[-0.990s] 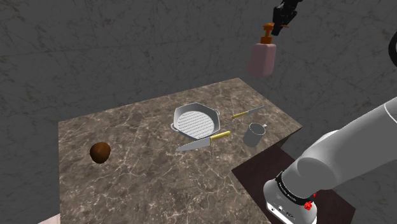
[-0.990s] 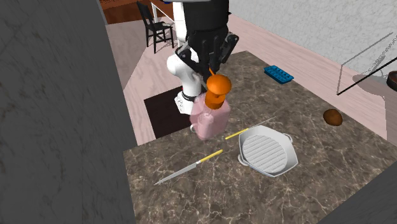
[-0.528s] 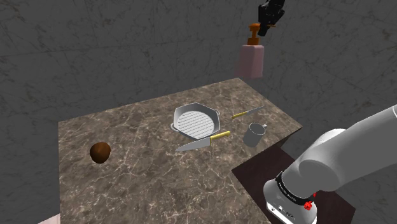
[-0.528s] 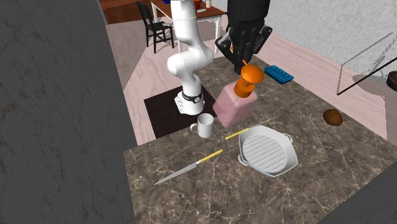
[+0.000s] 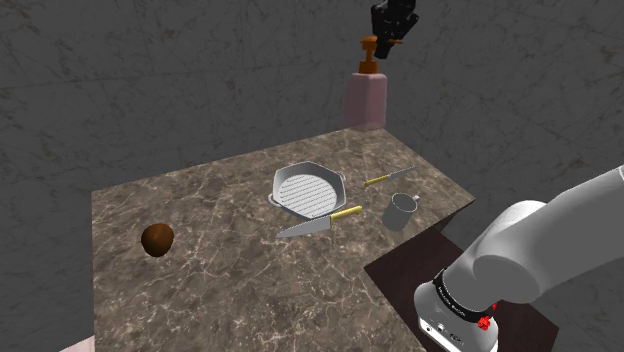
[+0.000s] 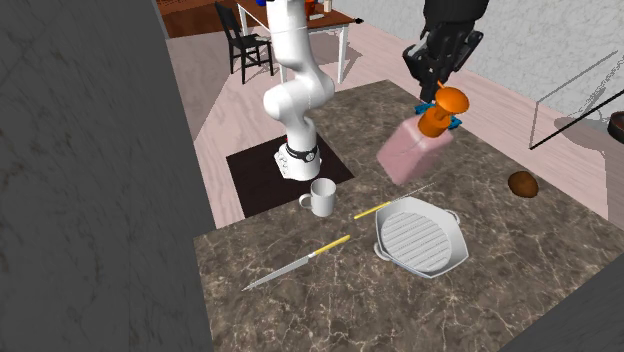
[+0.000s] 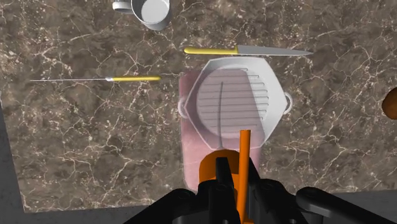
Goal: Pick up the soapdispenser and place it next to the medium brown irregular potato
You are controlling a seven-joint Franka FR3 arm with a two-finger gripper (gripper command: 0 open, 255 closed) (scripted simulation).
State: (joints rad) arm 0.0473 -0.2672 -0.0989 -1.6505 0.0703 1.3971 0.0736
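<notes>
Pink soap dispenser (image 5: pixel 365 98) hangs by its orange pump from your gripper (image 5: pixel 392 25), which is clamped on it, arm stretched high over the marble table (image 5: pixel 210 295). Second exterior view: the bottle tilts below the gripper, brown potato (image 6: pixel 523 184) well beyond. Wrist view: grill pan (image 7: pixel 238 102) lies beneath the gripper.

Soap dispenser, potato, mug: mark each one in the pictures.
Soap dispenser (image 5: pixel 365 100), shoulder view, on its pink body.
Potato (image 5: pixel 157 239), shoulder view, on its brown middle.
Mug (image 6: pixel 322 203), second exterior view, on its outer wall.
</notes>
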